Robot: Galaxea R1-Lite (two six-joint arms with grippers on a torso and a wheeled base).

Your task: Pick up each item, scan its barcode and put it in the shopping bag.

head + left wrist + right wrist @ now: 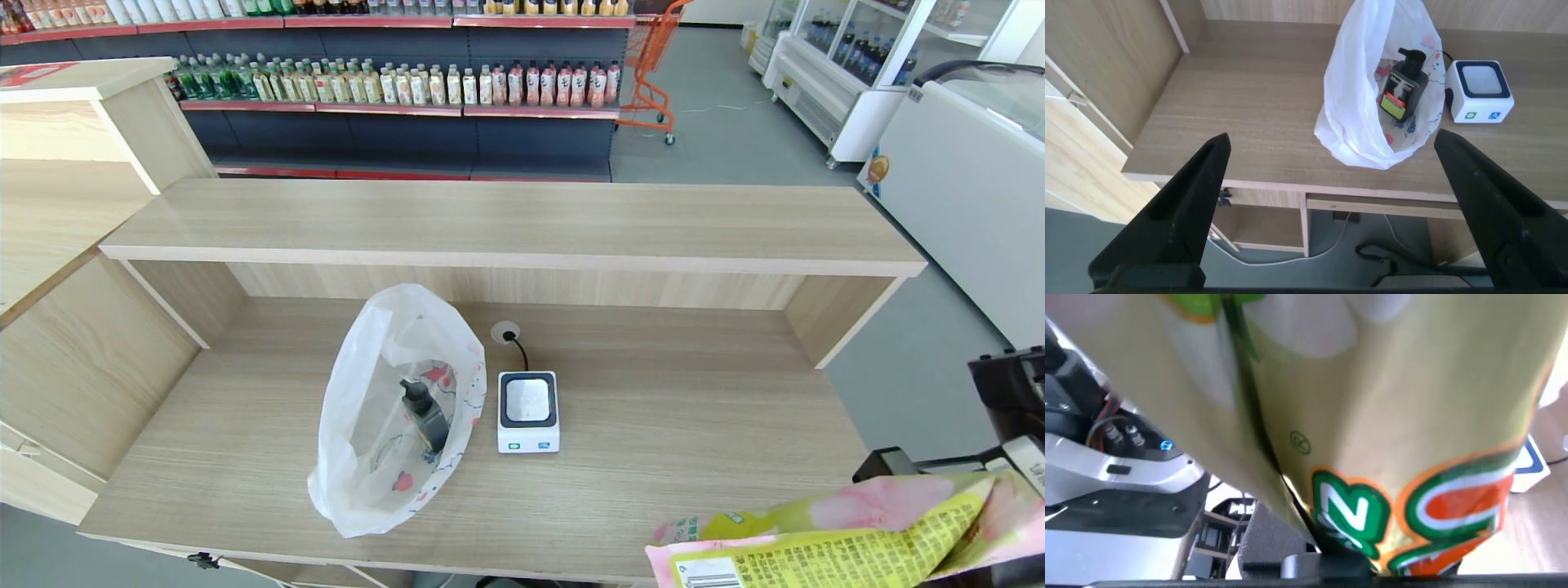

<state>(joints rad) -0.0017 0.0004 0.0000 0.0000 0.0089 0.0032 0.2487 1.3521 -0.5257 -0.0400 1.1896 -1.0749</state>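
Note:
A yellow and pink snack packet (pixel 833 531) hangs in the air near the counter's front right corner, barcode side up, with my right gripper (pixel 1016 469) shut on its far end. In the right wrist view the packet (pixel 1372 416) lies right against the camera. A white shopping bag (pixel 392 408) lies open on the counter (pixel 669 425) with a dark pump bottle (pixel 424 412) inside. The white scanner (pixel 528 411) stands just right of the bag. My left gripper (pixel 1331 147) is open and holds nothing, in front of the counter's front edge, facing the bag (pixel 1355 98), the bottle (pixel 1403 86) and the scanner (pixel 1482 90).
A raised ledge (pixel 514 220) runs along the back of the counter, with wooden side walls left and right. The scanner's cable enters a hole (pixel 505 331) behind it. Drink shelves (pixel 392 82), an orange cart (pixel 653 65) and freezers (pixel 955 163) stand beyond.

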